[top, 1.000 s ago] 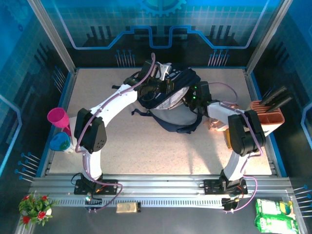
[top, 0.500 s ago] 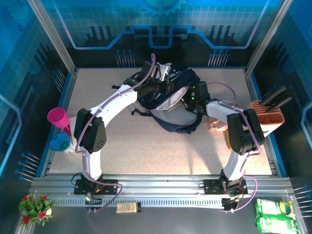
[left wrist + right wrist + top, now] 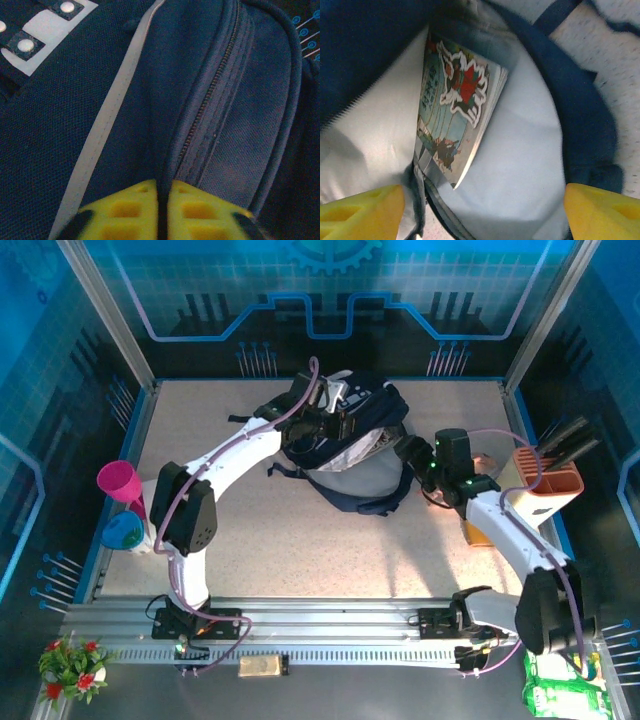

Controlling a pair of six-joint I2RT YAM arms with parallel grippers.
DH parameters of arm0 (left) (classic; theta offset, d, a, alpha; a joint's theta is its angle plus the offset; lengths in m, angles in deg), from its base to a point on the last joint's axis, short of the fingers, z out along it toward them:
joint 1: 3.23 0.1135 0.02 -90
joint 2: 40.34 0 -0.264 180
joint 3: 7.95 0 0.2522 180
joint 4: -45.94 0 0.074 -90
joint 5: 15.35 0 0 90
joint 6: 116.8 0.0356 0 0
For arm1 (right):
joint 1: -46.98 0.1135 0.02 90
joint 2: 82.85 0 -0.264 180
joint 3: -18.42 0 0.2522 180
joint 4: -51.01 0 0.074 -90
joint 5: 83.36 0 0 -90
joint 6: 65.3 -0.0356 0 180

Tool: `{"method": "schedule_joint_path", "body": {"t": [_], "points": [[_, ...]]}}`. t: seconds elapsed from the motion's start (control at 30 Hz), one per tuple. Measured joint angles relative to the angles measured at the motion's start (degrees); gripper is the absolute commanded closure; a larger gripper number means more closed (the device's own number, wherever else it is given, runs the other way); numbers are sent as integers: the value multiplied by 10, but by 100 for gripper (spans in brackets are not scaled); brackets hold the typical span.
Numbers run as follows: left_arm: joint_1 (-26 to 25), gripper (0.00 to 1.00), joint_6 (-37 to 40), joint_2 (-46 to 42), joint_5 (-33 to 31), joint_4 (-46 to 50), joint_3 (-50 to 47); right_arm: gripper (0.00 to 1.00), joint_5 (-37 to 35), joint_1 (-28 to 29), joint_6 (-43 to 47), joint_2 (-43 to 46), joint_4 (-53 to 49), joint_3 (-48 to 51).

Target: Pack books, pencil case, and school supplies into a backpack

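White-red book [image 3: 457, 107] sits inside the backpack [image 3: 530, 165]. Right pincer [image 3: 481, 212] spread wide, left pincer [image 3: 161, 200] narrow on its fabric. Orange piece [image 3: 470, 533] waits outside, right.

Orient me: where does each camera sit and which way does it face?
Top external: above and behind the bases, looking down; both arms reaching the large dark navy fabric backpack.
Left wrist: close on its zip; left gripper nearly closed on fabric.
Right wrist: looking into its opening at a white-red illustrated book; right gripper open.
Shared: the backpack.
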Motion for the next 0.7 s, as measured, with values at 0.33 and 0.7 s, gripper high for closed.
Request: {"method": "schedule_joint_path", "body": {"t": [0.33, 0.7], "points": [[35, 15, -56, -113, -13, -14, -156, 0, -43, 0, 92, 7, -43, -59], [157, 1, -116, -276, -166, 21, -361, 0, -30, 31, 130, -90, -40, -124]]}}
